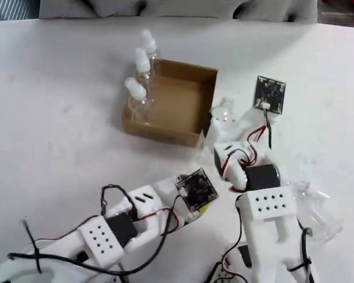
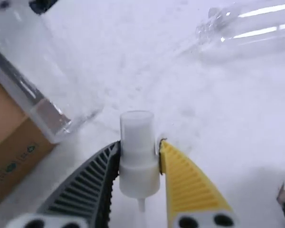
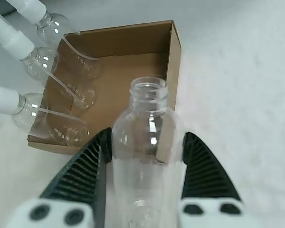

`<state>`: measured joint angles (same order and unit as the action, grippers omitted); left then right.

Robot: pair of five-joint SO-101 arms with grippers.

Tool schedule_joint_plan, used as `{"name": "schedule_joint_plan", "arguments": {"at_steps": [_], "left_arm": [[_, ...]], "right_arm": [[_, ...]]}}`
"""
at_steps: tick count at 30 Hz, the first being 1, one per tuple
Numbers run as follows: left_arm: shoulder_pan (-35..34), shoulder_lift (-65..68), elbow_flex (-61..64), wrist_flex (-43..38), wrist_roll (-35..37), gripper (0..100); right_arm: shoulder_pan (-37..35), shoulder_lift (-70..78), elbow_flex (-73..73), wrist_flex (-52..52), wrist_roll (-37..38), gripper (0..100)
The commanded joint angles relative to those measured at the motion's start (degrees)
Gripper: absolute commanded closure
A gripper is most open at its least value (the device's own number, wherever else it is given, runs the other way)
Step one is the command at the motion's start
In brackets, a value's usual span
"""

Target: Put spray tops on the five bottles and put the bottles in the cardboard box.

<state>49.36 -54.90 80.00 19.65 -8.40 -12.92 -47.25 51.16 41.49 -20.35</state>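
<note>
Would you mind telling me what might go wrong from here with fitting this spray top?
1. The left gripper pinches the white plastic spray top by its sides; its thin dip tube may miss the narrow open neck of the clear plastic bottle in the right gripper.
2. Three capped clear bottles lean over one wall of the brown cardboard box; adding another might knock them.

High view: you will find the left arm's [image 1: 106,236] camera board [image 1: 196,190] covering the spray top [image 2: 138,152], and the right arm [image 1: 248,171] hiding most of the held bottle [image 1: 224,112]. Right wrist view: that bottle's base runs off the edge. Left wrist view: the top's tube, the box [image 2: 4,156] and a lying bottle [image 2: 249,21] are cut off.
</note>
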Motion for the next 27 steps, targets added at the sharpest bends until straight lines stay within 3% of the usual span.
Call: {"name": "schedule_joint_plan", "arguments": {"at_steps": [1, 7, 11, 17, 23, 27], "left_arm": [[1.9, -5.4, -0.9, 1.2, 0.5, 96], [-1.9, -3.5, -1.5, -1.2, 0.5, 96], [-4.3, 5.6, -4.2, -5.6, 0.5, 96], [-4.4, 18.3, -10.2, -6.0, 0.4, 96], [-5.1, 19.0, -10.6, -6.3, 0.4, 96], [-8.6, 19.0, -10.6, -10.7, 0.8, 96]], "right_arm": [[-0.7, -1.7, 0.3, -2.1, 0.0, 95.6], [-4.1, -1.8, 0.6, 1.5, 0.0, 95.4], [-3.8, -4.6, 1.0, 3.6, 0.0, 95.4], [-3.7, -10.5, 2.1, 7.2, 3.0, 95.7], [-3.6, -12.9, 3.4, 8.5, 3.6, 95.6], [-3.8, -13.8, 3.4, 10.1, 3.6, 95.4]]}}
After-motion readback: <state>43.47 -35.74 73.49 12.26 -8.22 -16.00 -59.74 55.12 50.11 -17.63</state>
